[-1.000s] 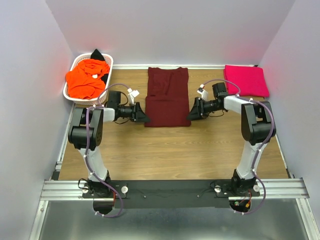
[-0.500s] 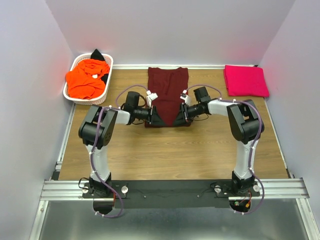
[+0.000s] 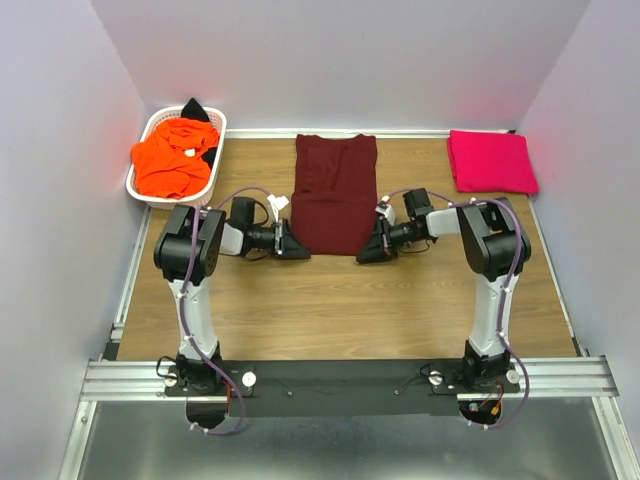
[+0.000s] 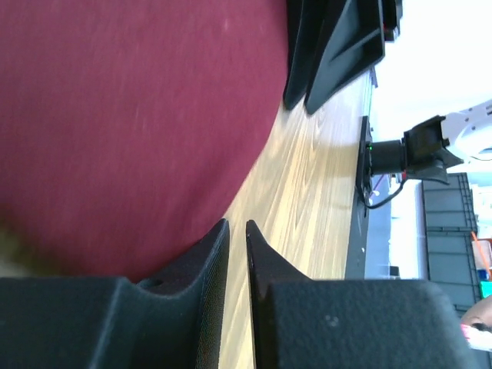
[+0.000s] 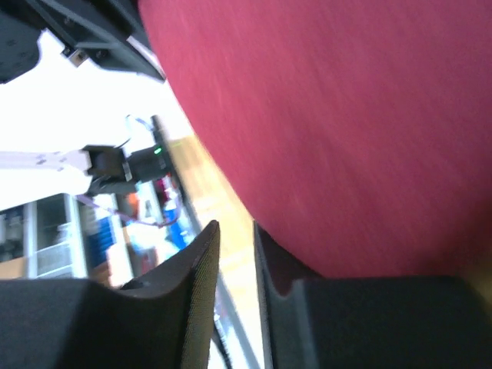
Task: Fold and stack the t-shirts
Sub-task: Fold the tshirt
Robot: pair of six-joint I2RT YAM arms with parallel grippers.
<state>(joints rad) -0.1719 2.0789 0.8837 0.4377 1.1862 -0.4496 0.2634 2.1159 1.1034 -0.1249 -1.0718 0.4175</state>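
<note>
The maroon t-shirt (image 3: 335, 195) lies flat on the wooden table (image 3: 330, 310), mid-table toward 12 o'clock. The left gripper (image 3: 303, 250) sits at its 7 o'clock corner and the right gripper (image 3: 361, 255) at its 5 o'clock corner. Each has its fingers drawn nearly together at the cloth's edge, and I cannot tell whether either has caught any cloth. A folded pink t-shirt (image 3: 491, 161) rests at 2 o'clock. The white basket (image 3: 218, 128) at 10 o'clock holds an orange t-shirt (image 3: 170, 160) and a black t-shirt (image 3: 195, 108).
</note>
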